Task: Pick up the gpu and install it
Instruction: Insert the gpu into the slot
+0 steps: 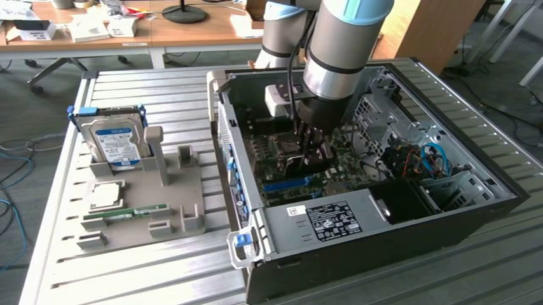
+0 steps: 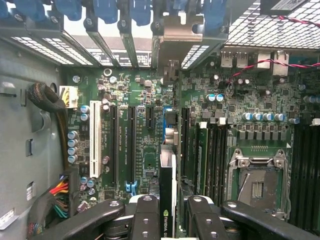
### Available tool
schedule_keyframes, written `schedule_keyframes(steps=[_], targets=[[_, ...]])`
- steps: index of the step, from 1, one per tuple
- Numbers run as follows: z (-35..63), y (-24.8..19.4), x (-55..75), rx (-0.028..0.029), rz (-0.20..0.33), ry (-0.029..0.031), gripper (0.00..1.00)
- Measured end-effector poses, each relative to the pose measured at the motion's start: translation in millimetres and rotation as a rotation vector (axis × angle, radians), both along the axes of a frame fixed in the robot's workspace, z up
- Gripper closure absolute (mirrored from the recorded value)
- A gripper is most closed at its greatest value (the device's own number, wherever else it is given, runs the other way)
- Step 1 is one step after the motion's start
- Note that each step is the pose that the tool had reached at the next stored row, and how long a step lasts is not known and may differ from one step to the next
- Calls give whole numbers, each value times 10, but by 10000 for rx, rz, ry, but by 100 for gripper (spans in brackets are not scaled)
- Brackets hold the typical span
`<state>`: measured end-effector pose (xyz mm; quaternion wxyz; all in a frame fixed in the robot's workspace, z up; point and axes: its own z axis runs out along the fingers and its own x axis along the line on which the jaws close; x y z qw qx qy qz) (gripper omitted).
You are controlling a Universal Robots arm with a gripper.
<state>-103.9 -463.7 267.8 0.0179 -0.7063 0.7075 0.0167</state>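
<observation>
Hand clenched on the gpu: in the wrist view the card shows edge-on, pinched betw. both fingers along its upper edge, logo strip visible. Card hangs inside the open PC case, over the motherboard, in line w/ one of the long slots. Its metal bracket sits close to the rear slot openings. Can't tell whether the edge connector has met the slot. Handling, judged: light, stiff, thin board. Fragile, w/ parts and solder on both faces and contacts along the lower edge. Faces prob. slick, so a grip on the top edge near mid-length looks right and holds the card upright and balanced. Obstructions: long black slots and white slot just beside the card; blue retainer clips above the bracket end; cable bundle at the case wall, apart from the card; red/black wire well apart; CPU socket and RAM slots near, on the card's other side. Case walls leave tight room for the arm. Case lies on its side on the slatted desk, taking the half toward the ext. view's right. Near the desk's edge at the ext. view's left: grey fixture w/ hard drive, CPU chip and RAM stick, none in the way.
</observation>
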Motion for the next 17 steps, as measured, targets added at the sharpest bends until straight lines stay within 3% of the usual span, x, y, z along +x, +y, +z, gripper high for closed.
schedule_keyframes(steps=[17], targets=[[-44,0,-1,-1,1,1,74]])
